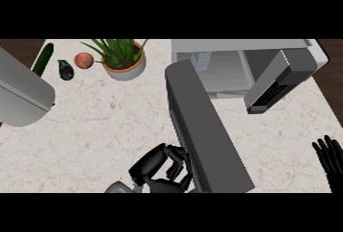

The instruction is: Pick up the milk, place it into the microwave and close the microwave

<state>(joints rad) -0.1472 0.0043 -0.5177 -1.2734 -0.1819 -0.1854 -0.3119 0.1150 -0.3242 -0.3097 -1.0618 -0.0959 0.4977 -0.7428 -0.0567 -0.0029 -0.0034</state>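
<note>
The microwave (pixel 295 59) stands at the back right of the counter, and its grey door (pixel 204 131) swings far out toward me. Inside the cavity a pale white-blue shape (pixel 202 59) shows near the left wall; it looks like the milk carton. My left hand (pixel 159 166) is at the door's outer face near its free end, fingers curled, touching the door and holding nothing. At the right edge my right hand (pixel 329 156) rests open with its fingers up, well apart from the microwave.
A potted plant (pixel 124 61) stands left of the microwave. Beside it lie a peach-coloured fruit (pixel 83 60), a dark vegetable (pixel 65 70) and a cucumber (pixel 43 59). A large grey body (pixel 20 93) fills the left edge.
</note>
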